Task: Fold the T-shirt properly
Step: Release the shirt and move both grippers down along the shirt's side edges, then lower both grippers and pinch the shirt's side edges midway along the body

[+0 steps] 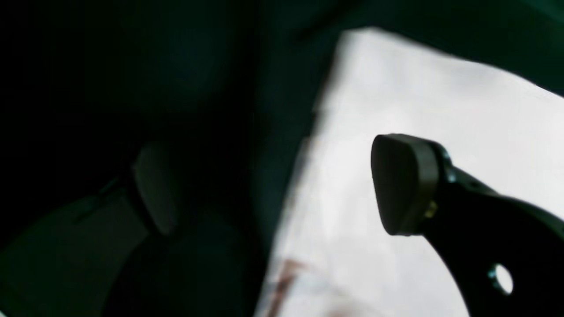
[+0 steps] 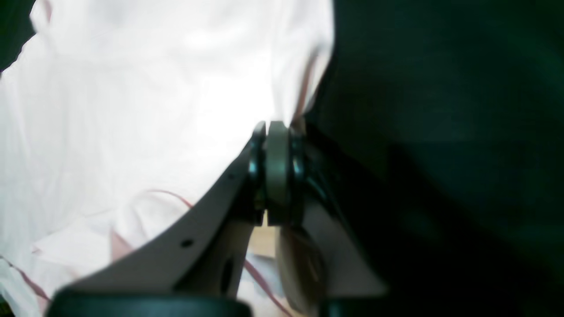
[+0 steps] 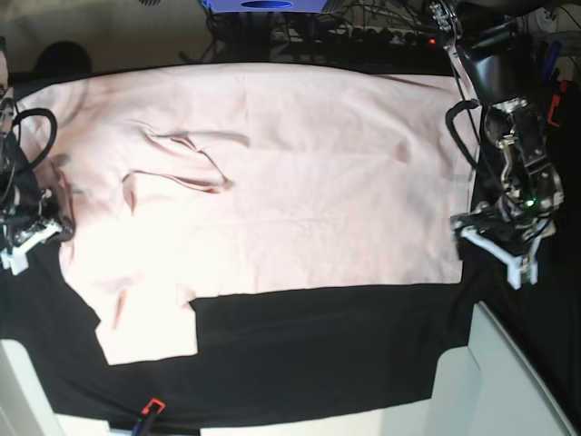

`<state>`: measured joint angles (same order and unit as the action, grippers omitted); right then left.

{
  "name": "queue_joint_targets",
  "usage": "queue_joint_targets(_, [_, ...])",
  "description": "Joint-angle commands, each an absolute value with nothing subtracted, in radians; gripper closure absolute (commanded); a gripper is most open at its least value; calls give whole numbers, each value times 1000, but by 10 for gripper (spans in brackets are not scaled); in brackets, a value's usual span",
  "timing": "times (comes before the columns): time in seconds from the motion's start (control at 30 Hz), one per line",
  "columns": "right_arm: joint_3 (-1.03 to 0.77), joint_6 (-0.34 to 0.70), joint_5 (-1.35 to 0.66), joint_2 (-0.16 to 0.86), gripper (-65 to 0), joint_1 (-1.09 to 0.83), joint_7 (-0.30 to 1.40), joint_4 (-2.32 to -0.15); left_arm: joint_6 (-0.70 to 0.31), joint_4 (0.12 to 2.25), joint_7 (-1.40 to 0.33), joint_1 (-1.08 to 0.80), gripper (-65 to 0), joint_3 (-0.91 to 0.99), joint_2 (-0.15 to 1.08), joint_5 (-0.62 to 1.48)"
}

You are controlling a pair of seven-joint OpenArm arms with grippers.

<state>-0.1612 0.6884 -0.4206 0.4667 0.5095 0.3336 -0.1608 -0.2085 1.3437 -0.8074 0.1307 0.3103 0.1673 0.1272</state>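
Observation:
The pale pink T-shirt (image 3: 300, 182) lies spread flat over the black table cloth (image 3: 318, 345), with one sleeve (image 3: 150, 322) sticking out at the front left and some wrinkles near the left. At the shirt's left edge, my right gripper (image 3: 36, 234) has its pads pressed together (image 2: 276, 127), pinching the fabric edge (image 2: 132, 110). My left gripper (image 3: 495, 238) sits at the shirt's right edge. In the left wrist view it stands wide open (image 1: 280, 187), with the shirt's edge (image 1: 396, 88) running between the two fingers (image 1: 405, 185).
Cables and a power strip (image 3: 363, 32) run along the back behind the cloth. A small red and black object (image 3: 150, 409) lies at the front edge. A pale panel (image 3: 508, 381) stands at the front right corner.

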Motion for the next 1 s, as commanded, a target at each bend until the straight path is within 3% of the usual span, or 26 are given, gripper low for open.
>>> queue_joint_targets(0.0, [-162, 698, -433, 492, -1, 535, 318, -176, -205, 1354, -791, 156, -650, 298, 174, 128])
queue_joint_targets(0.27, [-160, 698, -433, 495, -1, 519, 321, -213, -203, 1067, -785, 268, -650, 309, 162, 117])
queue_joint_targets(0.47, [-160, 698, -433, 501, -1, 509, 321, -226, -203, 1043, -785, 283, -650, 452, 183, 116])
queue_joint_targets(0.97, [-160, 698, -432, 501, -1, 507, 325, -226, -203, 829, -634, 274, -650, 346, 185, 124])
